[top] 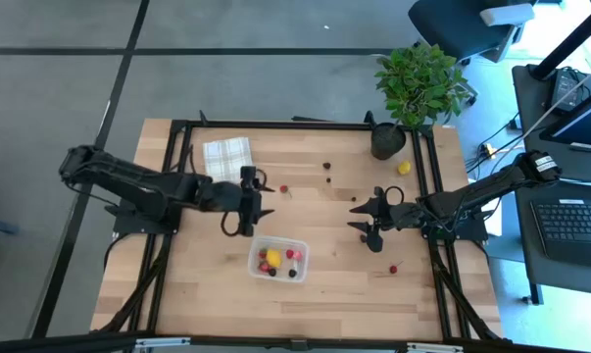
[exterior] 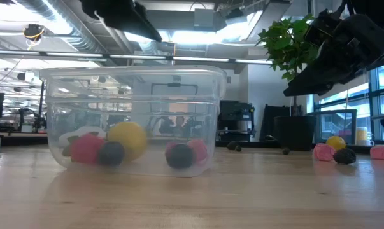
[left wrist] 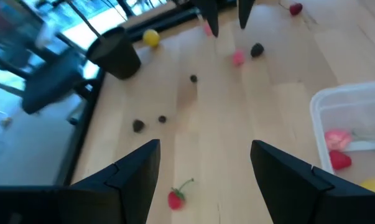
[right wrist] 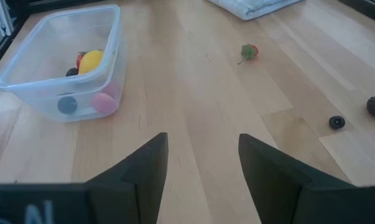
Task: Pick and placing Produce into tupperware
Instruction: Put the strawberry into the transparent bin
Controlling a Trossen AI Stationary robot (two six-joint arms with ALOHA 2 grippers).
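Note:
The tupperware (top: pixel 278 258) is a clear tub standing on the table's near middle, with several red, pink, dark and yellow produce pieces inside (exterior: pixel 127 138). More produce lies loose on the wood: a red strawberry (top: pixel 283 188), dark bits (top: pixel 326 166), a yellow piece (top: pixel 404 168) and a red one (top: pixel 393 268). My left gripper (top: pixel 264 199) hovers open beyond the tub, near the strawberry (left wrist: pixel 175 198). My right gripper (top: pixel 354 218) hovers open right of the tub (right wrist: pixel 63 62), facing the left one.
A folded checked cloth (top: pixel 226 154) lies toward the far left. A potted plant (top: pixel 418 83) stands at the far right corner. Pink and dark pieces (exterior: pixel 322 151) lie on the right side. Bare wood stretches between the two grippers and along the near edge.

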